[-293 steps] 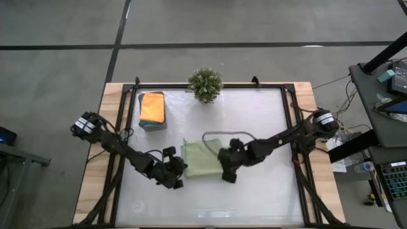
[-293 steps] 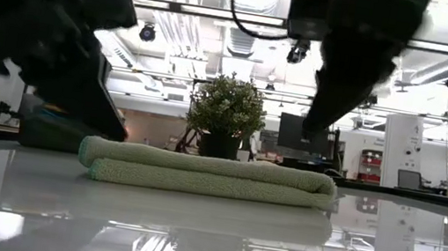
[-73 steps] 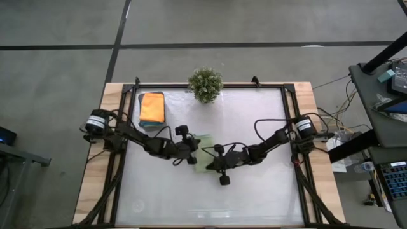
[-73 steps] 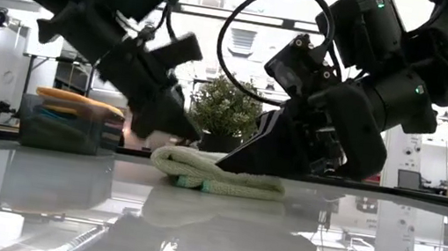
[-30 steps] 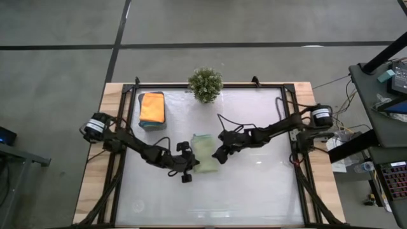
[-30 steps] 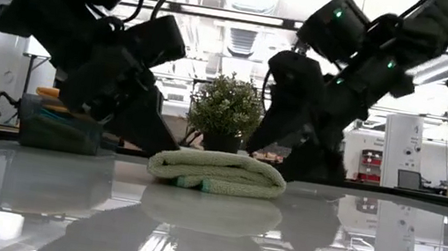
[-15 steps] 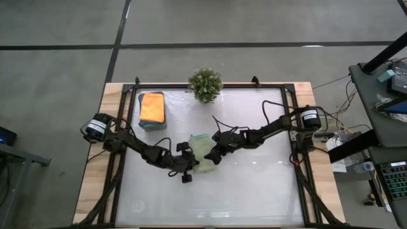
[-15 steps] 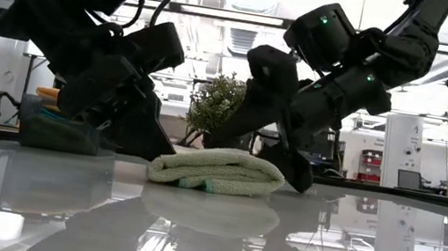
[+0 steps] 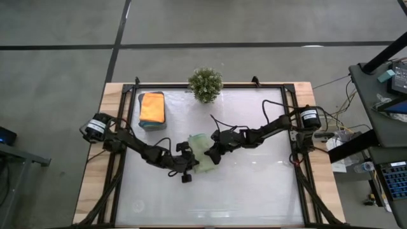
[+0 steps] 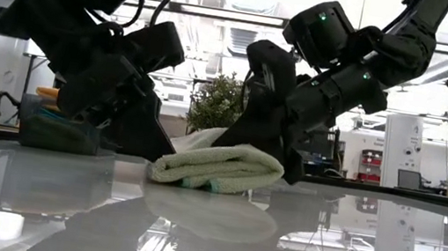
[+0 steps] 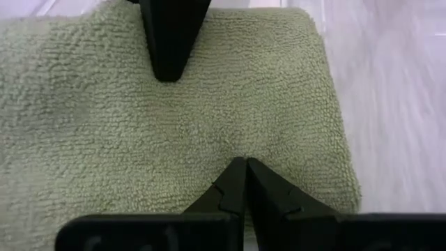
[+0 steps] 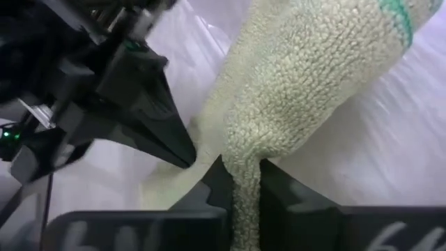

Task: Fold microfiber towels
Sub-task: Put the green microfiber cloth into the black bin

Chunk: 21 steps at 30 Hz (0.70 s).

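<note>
One pale sage-green microfiber towel [image 9: 201, 147], folded into a thick pad, lies at the table's middle. My left gripper [image 9: 191, 161] is shut, its tips on the pad's left part [image 11: 244, 167]. My right gripper [image 9: 209, 153] comes in from the right and is shut on the pad's right edge; its own wrist view shows it [image 12: 242, 178]. In the low view the pad's right end [image 10: 240, 165] stands raised and its left end [image 10: 166, 170] is on the table. An orange towel [image 9: 152, 107] lies on top of a stack in the dark tray [image 9: 141, 124] at the far left. My left gripper presses its shut fingertips [image 11: 235, 183] on the folded towel's top face [image 11: 230, 136], slanting down from the table's left. The towel lies flat on the table under them. My right gripper pinches the towel's thick folded right edge [image 12: 245, 150] between its two fingers, slanting down from the table's right. That edge is lifted off the table while the rest of the pad stays down.
A small bushy plant [image 9: 205, 83] stands at the far edge, behind the towel. The tray with the stacked towels sits at the far left. The table's glossy near half [image 9: 210, 197] is free room.
My right gripper has moved left onto the towel, tipped down, and shut on its right edge. That edge has risen from the table; the left part stays flat under my left gripper.
</note>
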### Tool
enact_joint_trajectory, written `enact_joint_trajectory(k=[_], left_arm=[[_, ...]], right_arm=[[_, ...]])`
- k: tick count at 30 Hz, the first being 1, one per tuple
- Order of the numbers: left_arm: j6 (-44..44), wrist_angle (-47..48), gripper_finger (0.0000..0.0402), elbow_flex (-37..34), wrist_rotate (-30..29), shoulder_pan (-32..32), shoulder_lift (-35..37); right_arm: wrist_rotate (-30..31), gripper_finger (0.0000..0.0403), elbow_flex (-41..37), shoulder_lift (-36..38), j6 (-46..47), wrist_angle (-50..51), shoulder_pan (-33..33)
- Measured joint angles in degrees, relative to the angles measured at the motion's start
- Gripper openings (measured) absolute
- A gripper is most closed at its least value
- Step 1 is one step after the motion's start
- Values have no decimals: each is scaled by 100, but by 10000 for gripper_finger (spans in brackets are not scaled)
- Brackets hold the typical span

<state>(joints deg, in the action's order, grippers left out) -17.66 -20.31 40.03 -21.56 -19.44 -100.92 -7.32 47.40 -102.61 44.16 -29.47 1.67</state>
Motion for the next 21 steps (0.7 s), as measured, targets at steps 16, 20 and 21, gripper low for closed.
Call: enact_joint_trajectory(k=[16, 20, 21], left_arm=[[1376, 2720, 1, -21, -1680, -110, 3351], [2036, 2667, 1, -116, -2756, -111, 4138], [2119, 2687, 1, -164, -3021, -111, 4318]], right_arm=[[-8, 16, 353, 246, -76, -507, -41], [-19, 15, 927, 160, -354, -428, -107], [-20, 15, 1107, 146, -431, -324, -143]])
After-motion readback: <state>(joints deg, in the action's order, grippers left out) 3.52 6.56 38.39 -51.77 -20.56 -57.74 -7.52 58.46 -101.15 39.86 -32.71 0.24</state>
